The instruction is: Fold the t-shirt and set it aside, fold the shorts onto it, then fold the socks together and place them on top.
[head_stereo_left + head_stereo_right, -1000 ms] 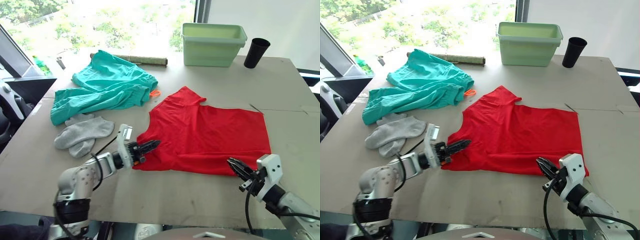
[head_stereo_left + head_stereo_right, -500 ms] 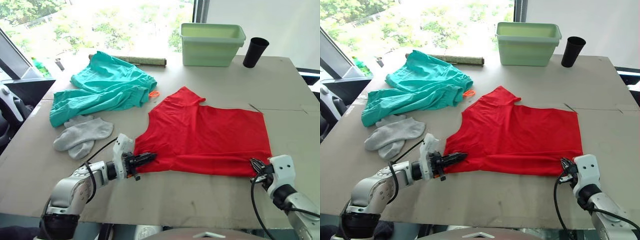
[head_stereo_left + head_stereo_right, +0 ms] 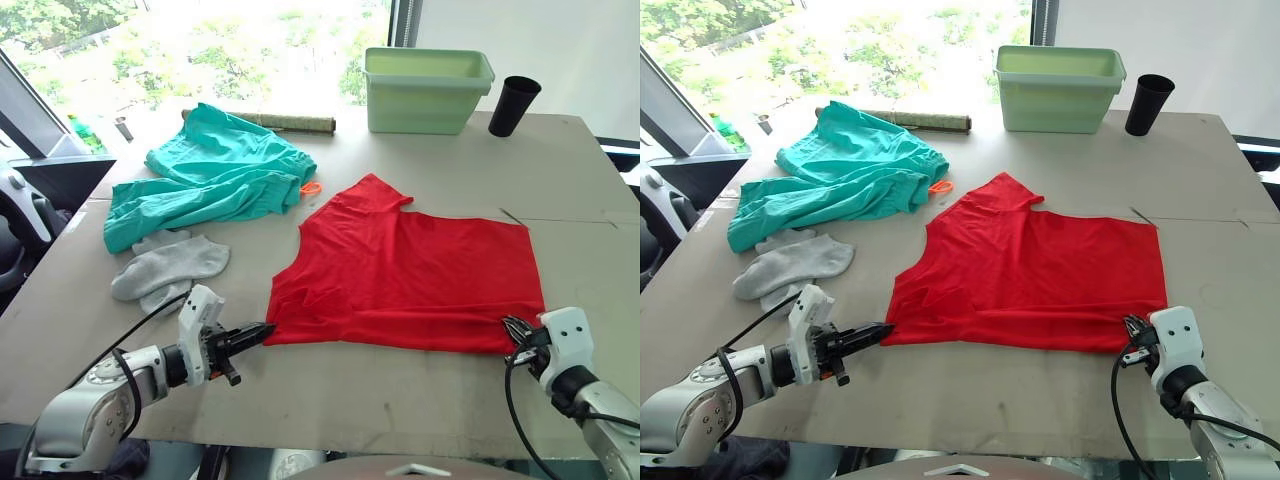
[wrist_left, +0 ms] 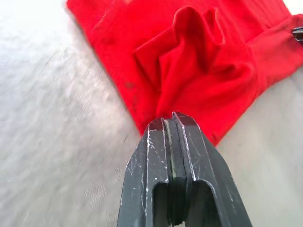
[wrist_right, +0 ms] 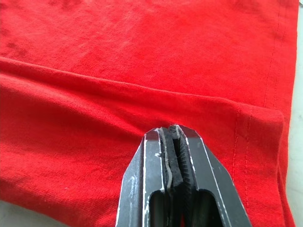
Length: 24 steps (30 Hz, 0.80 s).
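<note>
The red t-shirt (image 3: 420, 270) lies spread flat in the middle of the table, with a fold along its near edge. My left gripper (image 3: 258, 332) is shut at its near-left corner, where the fabric (image 4: 189, 71) puckers toward the fingertips. At the near-right corner my right gripper (image 3: 515, 328) is shut on the folded hem (image 5: 142, 109). The teal shorts (image 3: 220, 180) lie crumpled at the far left, an orange loop (image 3: 311, 187) showing at their edge. The grey socks (image 3: 170, 272) lie together just nearer than the shorts, left of the t-shirt.
A pale green bin (image 3: 428, 90) and a black cup (image 3: 513, 105) stand at the table's far edge. A rolled mat (image 3: 285, 122) lies behind the shorts. Bare table stretches right of the t-shirt and along the near edge.
My left gripper has drawn back to the left, from over the t-shirt's edge to its corner. My right gripper moved right to the near-right corner.
</note>
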Available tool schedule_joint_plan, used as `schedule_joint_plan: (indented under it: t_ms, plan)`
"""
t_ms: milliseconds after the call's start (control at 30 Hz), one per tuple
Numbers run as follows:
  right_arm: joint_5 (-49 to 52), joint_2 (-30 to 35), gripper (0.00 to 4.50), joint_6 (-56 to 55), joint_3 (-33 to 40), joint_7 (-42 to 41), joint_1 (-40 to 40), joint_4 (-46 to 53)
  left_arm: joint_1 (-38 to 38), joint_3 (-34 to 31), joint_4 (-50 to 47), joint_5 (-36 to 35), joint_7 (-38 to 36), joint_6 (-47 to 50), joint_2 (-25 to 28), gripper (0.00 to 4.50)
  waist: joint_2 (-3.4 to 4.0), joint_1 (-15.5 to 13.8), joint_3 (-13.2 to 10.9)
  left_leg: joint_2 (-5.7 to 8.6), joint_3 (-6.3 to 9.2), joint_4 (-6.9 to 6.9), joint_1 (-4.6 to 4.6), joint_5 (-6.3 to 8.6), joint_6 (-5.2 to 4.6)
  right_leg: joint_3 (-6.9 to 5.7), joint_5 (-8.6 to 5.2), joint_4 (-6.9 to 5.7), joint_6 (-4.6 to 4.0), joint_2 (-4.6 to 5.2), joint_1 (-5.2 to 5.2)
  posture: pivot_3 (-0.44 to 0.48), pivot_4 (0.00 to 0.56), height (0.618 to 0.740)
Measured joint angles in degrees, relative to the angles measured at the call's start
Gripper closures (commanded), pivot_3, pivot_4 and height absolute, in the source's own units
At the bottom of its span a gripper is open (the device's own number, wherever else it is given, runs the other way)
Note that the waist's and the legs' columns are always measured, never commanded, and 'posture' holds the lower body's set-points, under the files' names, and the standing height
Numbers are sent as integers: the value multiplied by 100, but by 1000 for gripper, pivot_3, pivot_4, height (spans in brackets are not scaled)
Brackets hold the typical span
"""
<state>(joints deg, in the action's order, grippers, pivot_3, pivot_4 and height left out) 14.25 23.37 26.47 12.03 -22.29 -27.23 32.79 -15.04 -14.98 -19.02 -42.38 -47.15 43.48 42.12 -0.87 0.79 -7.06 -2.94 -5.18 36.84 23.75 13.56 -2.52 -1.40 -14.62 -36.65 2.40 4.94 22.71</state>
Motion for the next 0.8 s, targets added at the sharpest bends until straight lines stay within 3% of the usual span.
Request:
schedule_joint_plan:
  t_ms: [133, 333, 367, 400, 567, 600, 800]
  plan:
    - [72, 26, 4500, -296, -133, -350, -99, 0, 533, -567, 8, -1184, 129, 915, -17, 4410, -9, -22, -22, 1, 15, 1, 13, -1, 0, -24, -1, 3, 1, 0, 1, 0, 150, 740]
    - [324, 60, 4500, -436, -169, -626, -48, 264, 1316, -180, -170, -1489, 388, 1279, -236, 4410, -2, -28, -32, 17, 7, 2, 14, -3, -3, -15, -1, 12, 2, -3, -5, 0, 150, 740]
    - [422, 153, 4215, -408, -171, -699, 4, 373, 1554, 26, -157, -1358, 421, 1208, -305, 3818, -7, -36, -35, 20, 8, 4, 14, -14, -23, -16, -1, 12, 3, -4, -6, 0, 150, 740]
    - [467, 289, 3903, -382, -170, -784, 29, 504, 1717, 194, -155, -1250, 373, 1128, -294, 3606, -13, -41, -38, 21, 7, 6, 14, -18, -29, -17, 0, 12, 3, -7, -7, 0, 150, 740]
    - [666, 1456, 1886, -25, 72, -1481, -86, 1003, 1909, 903, -238, -429, -752, 379, 637, 1539, -16, -25, -43, 20, -1, -5, 9, -18, -30, -25, -1, 24, 2, -20, -4, 0, 150, 740]
    - [743, 1741, 1847, 76, 249, -1700, -168, 1054, 1909, 1075, -238, -126, -1125, 19, 867, 1243, -15, -40, -44, 20, -2, -7, 9, -18, -30, -25, -1, 27, 2, -19, -5, 0, 150, 740]
    - [846, 2494, 1847, 188, 848, -2390, -310, 1082, 1924, 1575, 64, 769, -1977, -1147, 1045, 1243, -20, -111, -49, 20, -2, -9, 11, -17, -32, -27, -1, 42, 2, -18, -8, 0, 150, 740]
